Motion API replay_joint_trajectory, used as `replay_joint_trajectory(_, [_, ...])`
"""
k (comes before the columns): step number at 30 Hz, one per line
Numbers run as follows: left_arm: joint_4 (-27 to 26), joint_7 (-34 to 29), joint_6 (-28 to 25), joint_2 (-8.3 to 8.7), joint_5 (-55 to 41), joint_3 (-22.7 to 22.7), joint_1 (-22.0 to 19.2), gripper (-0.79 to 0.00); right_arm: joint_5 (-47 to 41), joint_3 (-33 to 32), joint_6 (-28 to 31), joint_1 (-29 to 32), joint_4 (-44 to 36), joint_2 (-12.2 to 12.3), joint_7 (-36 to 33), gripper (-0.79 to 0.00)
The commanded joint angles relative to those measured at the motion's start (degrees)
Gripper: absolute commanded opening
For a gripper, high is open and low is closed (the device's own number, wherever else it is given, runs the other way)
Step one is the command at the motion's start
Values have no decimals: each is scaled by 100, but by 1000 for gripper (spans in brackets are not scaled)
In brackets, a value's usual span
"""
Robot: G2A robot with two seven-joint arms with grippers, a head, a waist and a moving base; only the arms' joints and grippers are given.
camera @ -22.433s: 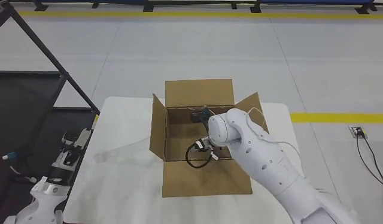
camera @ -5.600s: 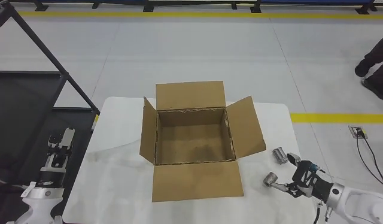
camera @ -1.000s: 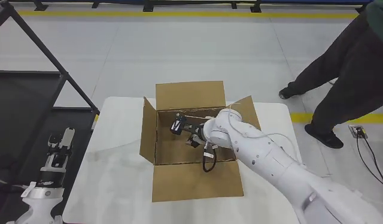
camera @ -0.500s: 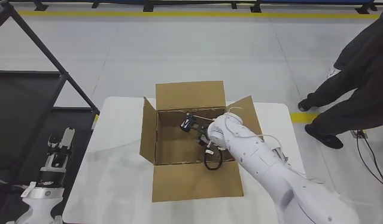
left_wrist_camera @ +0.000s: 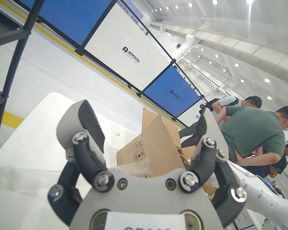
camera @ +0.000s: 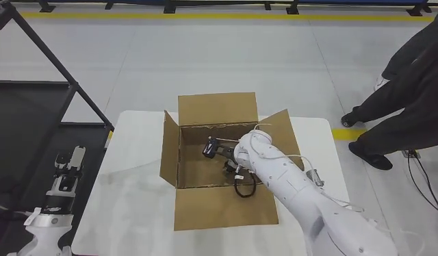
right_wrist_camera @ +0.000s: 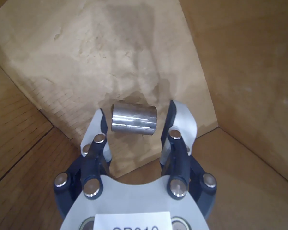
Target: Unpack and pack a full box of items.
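The right gripper, seen from above, is down inside the open cardboard box on the table. From the left wrist, the left gripper is spread wide with nothing in it, the box some way beyond it. From the right wrist, a short metal cylinder seems to rest on the box floor between the parted fingers. There is a gap on each side, so nothing is gripped. It looks heavy, hard and slick, likely to roll. I'd pinch it across its flat ends.
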State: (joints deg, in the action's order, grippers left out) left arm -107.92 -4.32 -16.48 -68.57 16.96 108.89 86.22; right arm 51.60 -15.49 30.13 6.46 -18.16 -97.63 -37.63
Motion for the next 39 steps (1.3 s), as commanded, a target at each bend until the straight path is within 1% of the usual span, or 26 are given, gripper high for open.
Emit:
replay_joint_trajectory(1, [0, 0, 0, 0, 0, 0, 0, 0, -3, -29, 52, -22, 44, -24, 78, -142])
replay_joint_trajectory(2, [0, 0, 0, 0, 0, 0, 0, 0, -4, -47, 80, -39, 75, -30, 145, -175])
replay_joint_trajectory(3, [0, 0, 0, 0, 0, 0, 0, 0, -1, -65, 117, -55, 95, -33, 213, -172])
replay_joint_trajectory(5, [0, 0, 0, 0, 0, 0, 0, 0, 3, -104, 202, -94, 133, -29, 367, -200])
replay_joint_trajectory(7, [0, 0, 0, 0, 0, 0, 0, 0, 27, -137, 266, -133, 145, -16, 515, -203])
replay_joint_trajectory(8, [0, 0, 0, 0, 0, 0, 0, 0, 30, -160, 312, -153, 138, -4, 610, -219])
replay_joint_trajectory(12, [0, 0, 0, 0, 0, 0, 0, 0, 74, -245, 673, -263, -7, 76, 969, -249])
replay_joint_trajectory(13, [0, 0, 0, 0, 0, 0, 0, 0, 107, -265, 741, -295, -36, 108, 1059, -249])
replay_joint_trajectory(15, [0, 0, 0, 0, 0, 0, 0, 0, 207, -299, 880, -358, -135, 184, 1260, -215])
replay_joint_trajectory(17, [0, 0, 0, 0, 0, 0, 0, 0, 310, -334, 968, -395, -308, 267, 1405, -200])
replay_joint_trajectory(20, [0, 0, 0, 0, 0, 0, 0, 0, 456, -415, 992, -407, -684, 422, 1522, -182])
replay_joint_trajectory(23, [0, 0, 0, 0, 0, 0, 0, 0, 615, -546, 957, -361, -1240, 638, 1579, -172])
replay_joint_trajectory(27, [0, 0, 0, 0, 0, 0, 0, 0, 841, -885, 838, -167, -2313, 1061, 1436, -154])
replay_joint_trajectory(29, [0, 0, 0, 0, 0, 0, 0, 0, 979, -1161, 742, 34, -3054, 1334, 1245, -139])
replay_joint_trajectory(31, [0, 0, 0, 0, 0, 0, 0, 0, 1136, -1536, 601, 356, -3970, 1639, 974, -132])
replay_joint_trajectory(33, [0, 0, 0, 0, 0, 0, 0, 0, 1342, -2020, 472, 816, -5019, 1963, 641, -132])
replay_joint_trajectory(36, [0, 0, 0, 0, 0, 0, 0, 0, 1731, -2882, 205, 1699, -6560, 2401, -4, -114])
replay_joint_trajectory(39, [0, 0, 0, 0, 0, 0, 0, 0, 2144, -3783, -181, 2588, -7764, 2716, -614, -46])
